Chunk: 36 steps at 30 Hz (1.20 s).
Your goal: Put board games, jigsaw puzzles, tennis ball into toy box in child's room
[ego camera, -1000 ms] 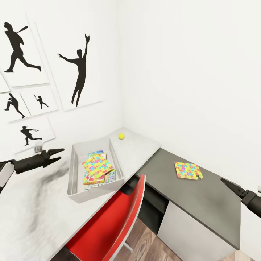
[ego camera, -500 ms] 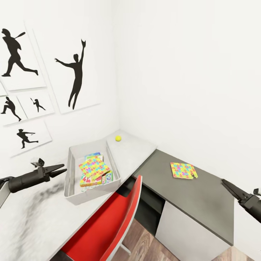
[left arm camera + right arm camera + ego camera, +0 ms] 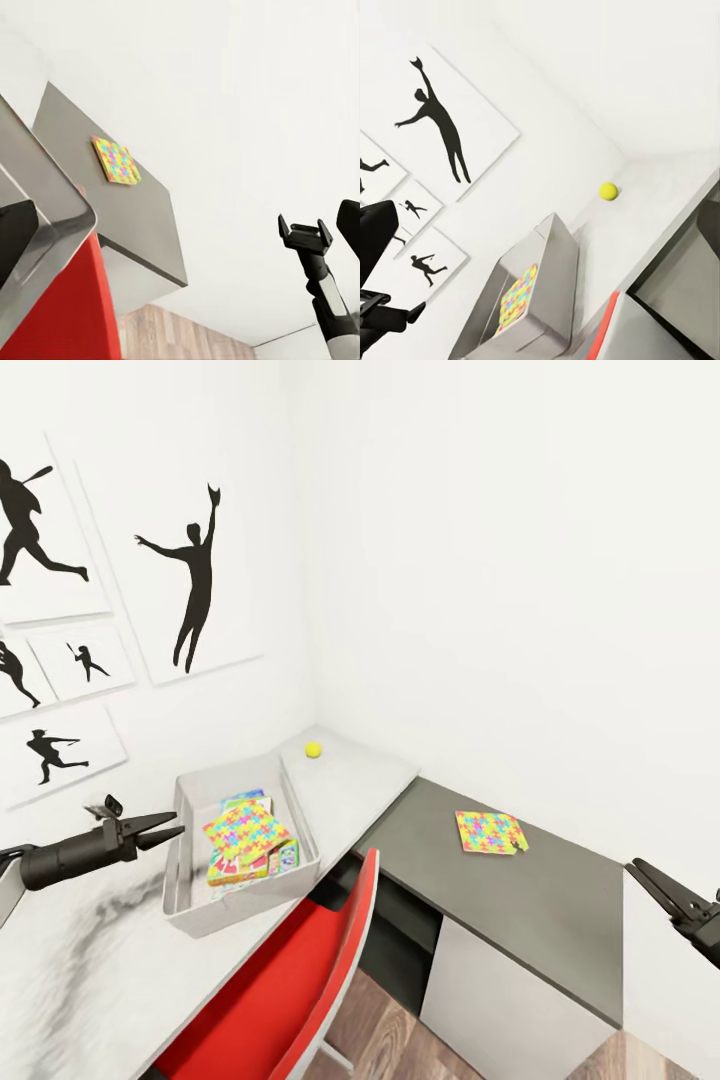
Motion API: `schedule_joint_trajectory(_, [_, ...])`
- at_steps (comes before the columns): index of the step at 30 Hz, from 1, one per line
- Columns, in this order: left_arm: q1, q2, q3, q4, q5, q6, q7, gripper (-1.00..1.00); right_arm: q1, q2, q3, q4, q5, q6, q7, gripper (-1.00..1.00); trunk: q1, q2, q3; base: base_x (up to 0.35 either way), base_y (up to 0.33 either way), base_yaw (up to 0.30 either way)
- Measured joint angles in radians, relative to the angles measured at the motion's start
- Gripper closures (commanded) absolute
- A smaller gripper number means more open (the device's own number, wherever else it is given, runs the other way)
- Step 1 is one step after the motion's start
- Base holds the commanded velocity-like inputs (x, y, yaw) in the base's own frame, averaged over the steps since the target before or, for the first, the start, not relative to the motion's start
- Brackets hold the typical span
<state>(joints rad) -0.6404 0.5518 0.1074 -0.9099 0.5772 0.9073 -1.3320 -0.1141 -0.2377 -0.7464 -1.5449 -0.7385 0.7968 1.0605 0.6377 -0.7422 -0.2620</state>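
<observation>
Compared with one second ago, the whole head view is shifted to the left and down (the camera has moved, not the things), and the left gripper [image 3: 172,826] is now seen lower, just beside the near wall of the toy box [image 3: 190,815]. Its fingers are wide open and nothing is held between them. One jigsaw puzzle [image 3: 245,830] is laid on top of the board games [image 3: 252,860] inside the box, just past the left fingertips. The tennis ball [image 3: 313,750] is found beyond the box, on the pale table [image 3: 360,770] near the wall corner. The second jigsaw puzzle [image 3: 489,832] is placed on the dark grey desk part [image 3: 560,900], ahead of the right gripper [image 3: 650,876], well apart from it. The right jaws are parted too, empty. A red chair [image 3: 290,980] is pushed under the table.
</observation>
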Motion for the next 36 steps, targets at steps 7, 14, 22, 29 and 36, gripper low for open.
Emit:
schedule_joint_trajectory(7, [0.0, 0.0, 0.0, -0.012, 0.004, 0.031, 0.0, -1.0, 0.0, -0.001, -0.032, 0.033, 0.0, -0.002, 0.0, -1.0, -0.027, 0.049, 0.033, 0.0, 0.0, -0.121])
schedule_joint_trajectory(14, [0.0, -0.002, -0.01, -0.067, 0.002, 0.051, 0.0, -1.0, 0.0, 0.0, -0.05, 0.055, 0.001, -0.003, -0.002, -1.0, -0.054, 0.098, 0.066, 0.0, 0.0, -0.143])
schedule_joint_trajectory(22, [0.0, -0.004, -0.011, -0.077, 0.001, 0.052, 0.001, -1.0, 0.0, -0.013, -0.056, 0.144, -0.001, -0.004, -0.005, -1.0, -0.062, 0.113, 0.085, 0.0, 0.0, -0.155])
schedule_joint_trajectory(29, [0.001, -0.012, -0.008, -0.078, 0.001, 0.043, 0.001, -1.0, 0.0, -0.014, -0.089, 0.158, -0.003, -0.004, -0.01, -1.0, -0.062, 0.113, 0.096, 0.0, -0.023, -0.16])
schedule_joint_trajectory(36, [0.001, -0.012, -0.006, -0.077, 0.001, 0.041, 0.002, -1.0, 0.0, -0.016, -0.111, 0.213, -0.005, -0.004, -0.012, -1.0, -0.062, 0.113, 0.106, 0.0, -0.252, -0.146])
